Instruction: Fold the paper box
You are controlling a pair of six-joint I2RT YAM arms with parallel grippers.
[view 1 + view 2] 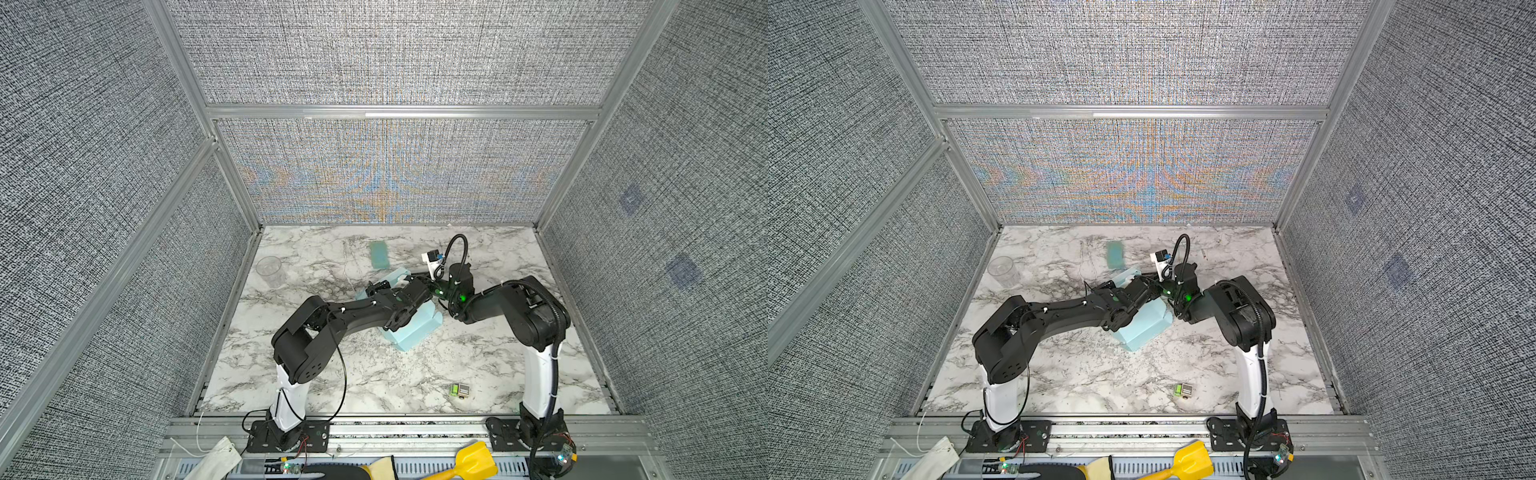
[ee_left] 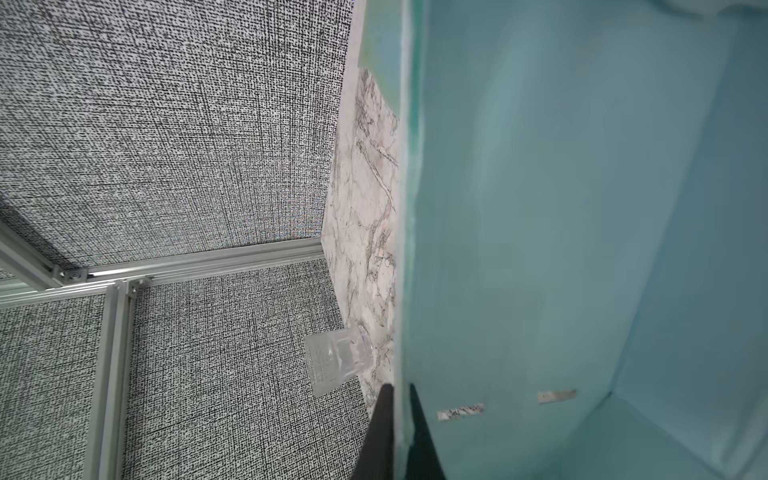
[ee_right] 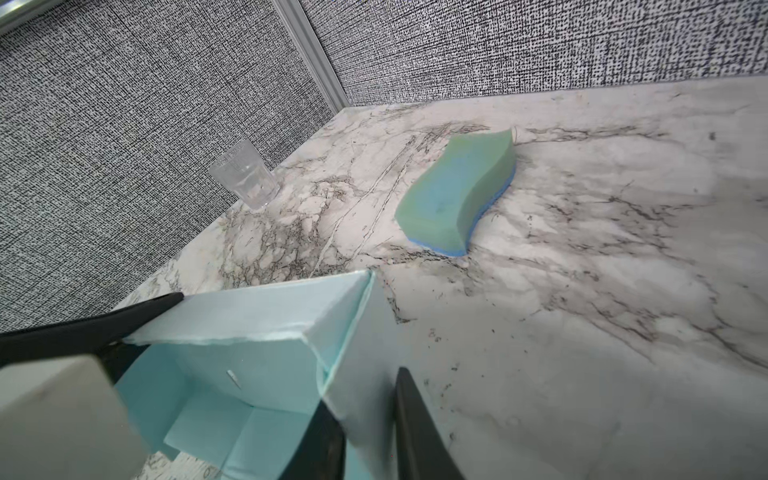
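Now, left gripper point(image 2: 399, 388) pinches a paper box point(image 3: 257, 316) wall; right gripper point(image 3: 364, 392) straddles another, clamp unclear. Looks light, crushable: grip near creases.

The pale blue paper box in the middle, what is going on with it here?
Two robot arms are folding the paper box on the marble table. The left gripper is shut on one raised wall. The right gripper straddles the adjoining wall; whether it grips yet is unclear. The box is partly formed, open on top. A sponge and a clear cup sit apart, untouched.
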